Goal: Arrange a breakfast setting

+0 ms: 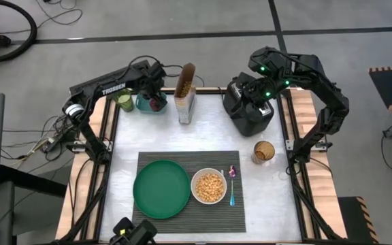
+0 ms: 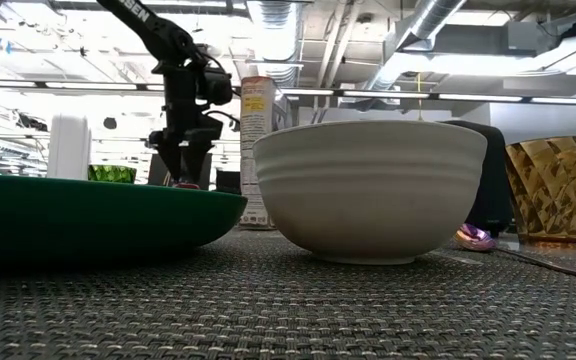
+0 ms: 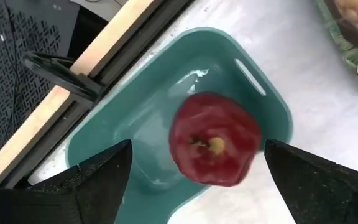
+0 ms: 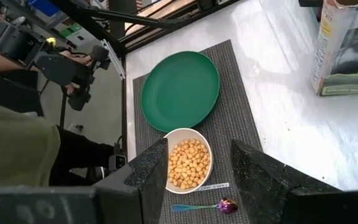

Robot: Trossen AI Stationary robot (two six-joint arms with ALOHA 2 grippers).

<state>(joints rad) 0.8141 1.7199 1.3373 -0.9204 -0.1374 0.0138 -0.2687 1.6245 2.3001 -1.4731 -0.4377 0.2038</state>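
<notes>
Red apple [image 3: 215, 148]: lies in teal container [image 3: 135, 134], far left of table. Left gripper [image 3: 197, 180]: above it, jaws wide, empty. Advice: descend centred, close gently. Right gripper [image 4: 199, 180]: far right, part-open, empty.

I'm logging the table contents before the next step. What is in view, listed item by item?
placemat: 1, dark grey ribbed, front centre of table
plate: 1, green, empty, on the placemat's left half
bowl: 1, white, filled with cereal, on the placemat beside the plate
spoon: 1, blue and pink, on the placemat right of the bowl
apple: 1, red, inside the teal container
teal container: 1, back left
cereal box: 1, upright, back centre
toaster: 1, black, back right
amber glass: 1, right of the placemat
green cup: 1, back left
left gripper: open, above the apple
right gripper: open, over the toaster
</notes>
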